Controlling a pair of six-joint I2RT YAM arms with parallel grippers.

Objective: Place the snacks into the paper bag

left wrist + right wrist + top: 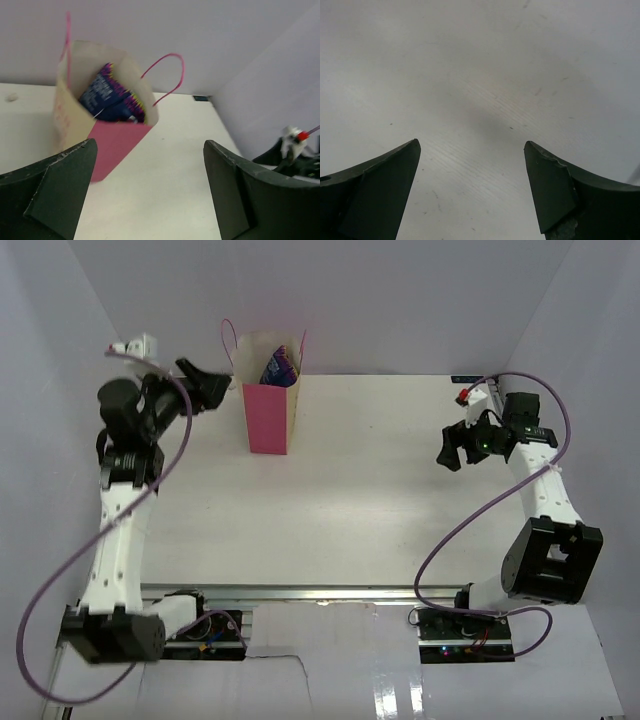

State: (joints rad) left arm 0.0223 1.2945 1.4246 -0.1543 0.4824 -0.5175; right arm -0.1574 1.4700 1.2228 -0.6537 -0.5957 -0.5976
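Both grippers open and empty; snack bag sits inside the pink bag.

From the top view I see the pink paper bag [268,420] upright at the far left-centre of the white table [380,490], its mouth open and its thin loop handles [170,57] standing up. A crinkly dark blue-purple snack bag [107,95] sits inside against the cream lining, its top edge near the rim; I cannot tell what lies beneath it. The left gripper [212,387] hangs just left of the bag near its top, apart from it. Its jaws are spread wide and hold nothing. The right gripper [458,453] is well apart at the right side of the table. Its jaws are also spread wide, with nothing between them and only bare tabletop below in the wrist view.
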